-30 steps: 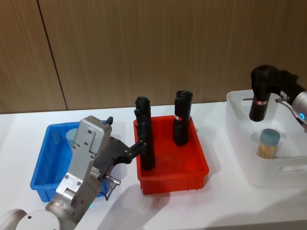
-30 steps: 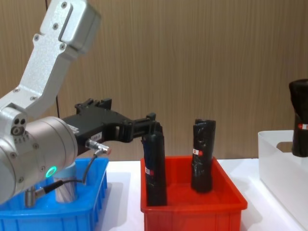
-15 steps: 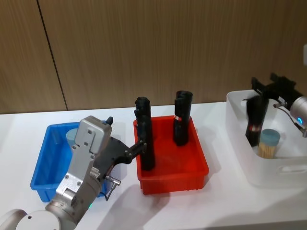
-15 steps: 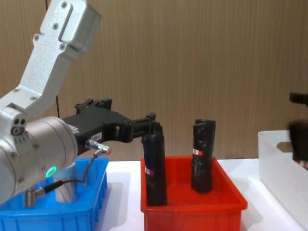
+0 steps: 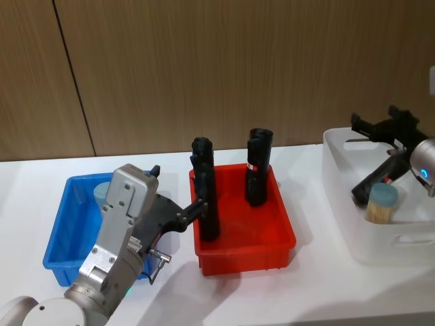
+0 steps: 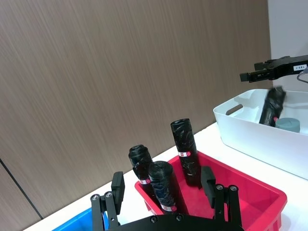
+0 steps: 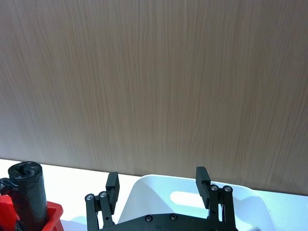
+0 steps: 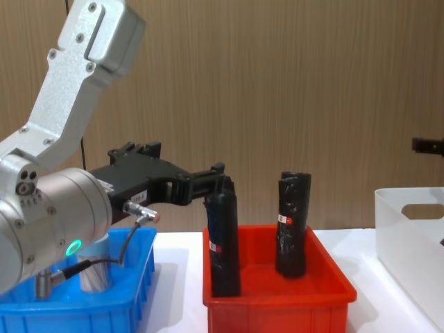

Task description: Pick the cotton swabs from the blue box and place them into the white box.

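We see one jar of cotton swabs (image 5: 380,204) standing upright in the white box (image 5: 394,255), pale blue lid up, just below our right gripper (image 5: 382,125), whose jaws stand spread and empty above the tub's back rim. A second jar (image 5: 102,192) stands in the far corner of the blue box (image 5: 58,261), behind our left gripper (image 6: 163,190), whose jaws gape toward the red bin.

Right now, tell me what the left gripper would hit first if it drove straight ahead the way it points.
Most likely the nearest black roll standing in the red bin. The left gripper is open and aimed at it from over the blue box, though the depth is hard to judge.
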`<state>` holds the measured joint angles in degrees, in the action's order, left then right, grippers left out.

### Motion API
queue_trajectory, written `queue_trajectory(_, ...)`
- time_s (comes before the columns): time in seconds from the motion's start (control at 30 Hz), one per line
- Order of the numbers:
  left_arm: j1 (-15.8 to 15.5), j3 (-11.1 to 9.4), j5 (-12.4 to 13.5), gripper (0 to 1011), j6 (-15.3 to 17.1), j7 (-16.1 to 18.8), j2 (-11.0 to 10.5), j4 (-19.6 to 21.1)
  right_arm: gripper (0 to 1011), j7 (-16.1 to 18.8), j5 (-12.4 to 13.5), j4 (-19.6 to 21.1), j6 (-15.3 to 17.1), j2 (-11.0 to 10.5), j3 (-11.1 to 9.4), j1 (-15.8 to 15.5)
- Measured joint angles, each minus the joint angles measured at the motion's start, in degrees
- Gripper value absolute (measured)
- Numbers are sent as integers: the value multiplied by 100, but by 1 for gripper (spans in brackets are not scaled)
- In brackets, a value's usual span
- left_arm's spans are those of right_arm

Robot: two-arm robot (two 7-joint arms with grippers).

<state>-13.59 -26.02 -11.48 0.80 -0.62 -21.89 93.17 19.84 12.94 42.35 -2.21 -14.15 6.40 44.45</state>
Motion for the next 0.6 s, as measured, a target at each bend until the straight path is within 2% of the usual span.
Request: queue_trajectory(0.6, 0, 0, 0, 1004, 0, 0, 0, 0, 1002, 12, 12, -33, -58, -4, -12, 4)
